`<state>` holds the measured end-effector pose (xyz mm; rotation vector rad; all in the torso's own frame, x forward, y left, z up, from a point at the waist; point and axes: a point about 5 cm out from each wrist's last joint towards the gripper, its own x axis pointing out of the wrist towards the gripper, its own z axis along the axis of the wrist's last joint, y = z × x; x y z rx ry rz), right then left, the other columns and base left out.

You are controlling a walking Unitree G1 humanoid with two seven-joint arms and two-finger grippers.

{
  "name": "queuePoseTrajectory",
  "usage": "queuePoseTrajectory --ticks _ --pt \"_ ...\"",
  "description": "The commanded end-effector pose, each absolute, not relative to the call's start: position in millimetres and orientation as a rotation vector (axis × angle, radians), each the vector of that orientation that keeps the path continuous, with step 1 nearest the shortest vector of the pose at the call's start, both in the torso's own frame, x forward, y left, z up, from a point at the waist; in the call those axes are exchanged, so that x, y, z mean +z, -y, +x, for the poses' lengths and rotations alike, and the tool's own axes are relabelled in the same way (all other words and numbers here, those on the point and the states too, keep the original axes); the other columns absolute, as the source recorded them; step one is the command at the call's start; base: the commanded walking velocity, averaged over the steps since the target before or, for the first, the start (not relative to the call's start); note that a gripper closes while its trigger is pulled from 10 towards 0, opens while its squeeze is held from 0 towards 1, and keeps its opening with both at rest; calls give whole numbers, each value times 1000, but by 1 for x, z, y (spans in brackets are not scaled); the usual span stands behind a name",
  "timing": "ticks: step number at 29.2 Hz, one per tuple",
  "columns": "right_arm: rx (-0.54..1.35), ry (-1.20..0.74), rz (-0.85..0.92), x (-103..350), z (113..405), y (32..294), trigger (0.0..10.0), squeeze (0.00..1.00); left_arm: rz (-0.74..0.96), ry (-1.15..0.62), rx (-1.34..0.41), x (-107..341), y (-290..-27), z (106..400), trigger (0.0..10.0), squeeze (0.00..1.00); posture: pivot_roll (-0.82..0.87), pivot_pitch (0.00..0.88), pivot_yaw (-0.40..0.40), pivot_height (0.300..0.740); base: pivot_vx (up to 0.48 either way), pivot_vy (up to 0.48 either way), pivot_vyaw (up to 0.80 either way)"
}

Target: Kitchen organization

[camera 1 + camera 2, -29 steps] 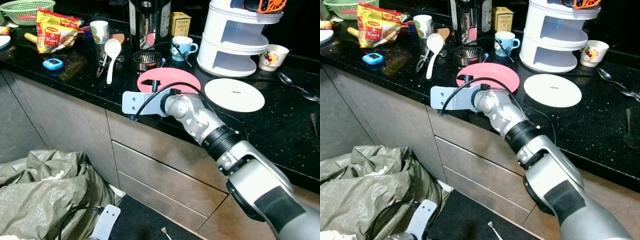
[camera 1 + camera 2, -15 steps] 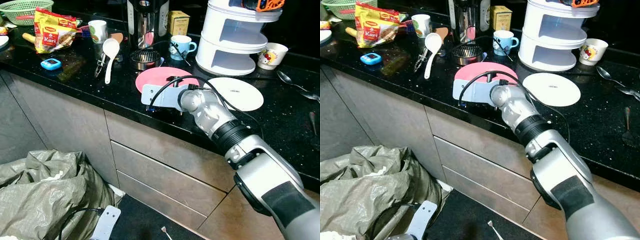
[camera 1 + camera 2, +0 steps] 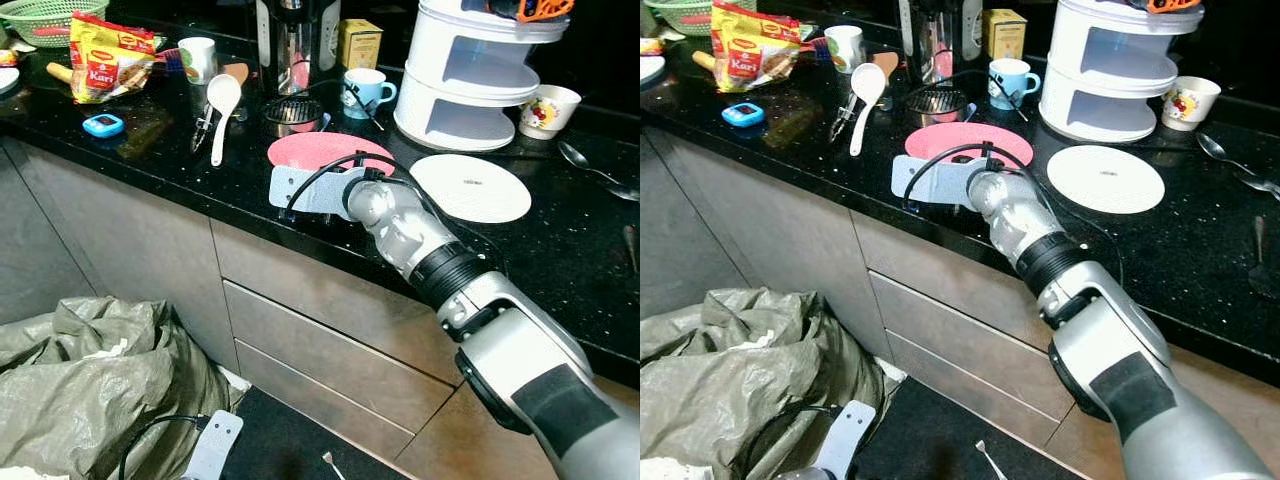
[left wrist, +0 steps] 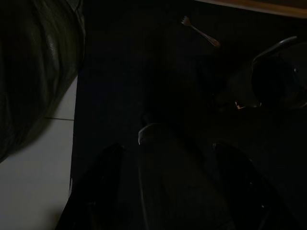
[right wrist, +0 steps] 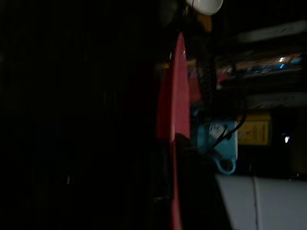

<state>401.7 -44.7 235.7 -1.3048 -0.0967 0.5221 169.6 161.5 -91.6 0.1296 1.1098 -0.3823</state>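
Observation:
A pink plate is held by its near rim in my right gripper, tilted slightly up, near the front edge of the black counter. My right arm reaches over that edge. The grey wrist plate of the right gripper sits right at the plate's near rim and hides the fingers. The dark right wrist view catches the pink plate edge-on, with a blue mug behind it. A white plate lies just right of the pink one. My left gripper hangs idle near the floor, fingers apart and holding nothing.
A white tiered rack, a blue mug, a strainer, a white ladle and a noodle packet crowd the counter. Drawers run below it. A grey sack and a fork lie on the floor.
My right wrist has moved right and a little up, from left of the pink plate to its near rim. The left arm has not moved.

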Motion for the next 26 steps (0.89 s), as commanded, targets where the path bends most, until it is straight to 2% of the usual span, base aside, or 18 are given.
queuePoseTrajectory --ticks 1,12,14,15,18,20,22,23,25,26 --pt "506 146 -1281 238 400 42 0 0 113 -1112 -376 -93 -159 167 10000 0 28 28 -27 740 0 0 0" --pt "386 365 -1133 271 397 49 0 0 120 -1111 -376 -92 -160 168 10000 0 17 15 -12 740 0 0 0" --pt "411 425 -989 280 392 50 0 0 124 -1111 -376 -92 -161 169 10000 0 13 6 -8 740 0 0 0" --pt "411 425 -989 280 392 50 0 0 124 -1111 -376 -92 -161 169 10000 0 13 6 -8 740 0 0 0" --pt "526 477 -643 286 379 52 0 0 127 -1111 -374 -92 -162 169 10000 0 16 0 -3 740 0 0 0" --pt "640 527 -339 291 361 59 0 0 126 -1109 -369 -92 -162 170 10000 0 13 0 0 740 0 0 0" --pt "677 547 -199 295 352 64 0 0 127 -1110 -368 -91 -163 170 10000 0 4 0 6 740 0 0 0" --pt "677 547 -199 295 352 64 0 0 127 -1110 -368 -91 -163 170 10000 0 4 0 6 740 0 0 0" --pt "737 571 -32 300 340 68 0 0 133 -1113 -372 -91 -164 170 10000 0 -7 0 16 740 0 0 0" --pt "737 571 -32 300 340 68 0 0 133 -1113 -372 -91 -164 170 10000 0 -7 0 16 740 0 0 0"
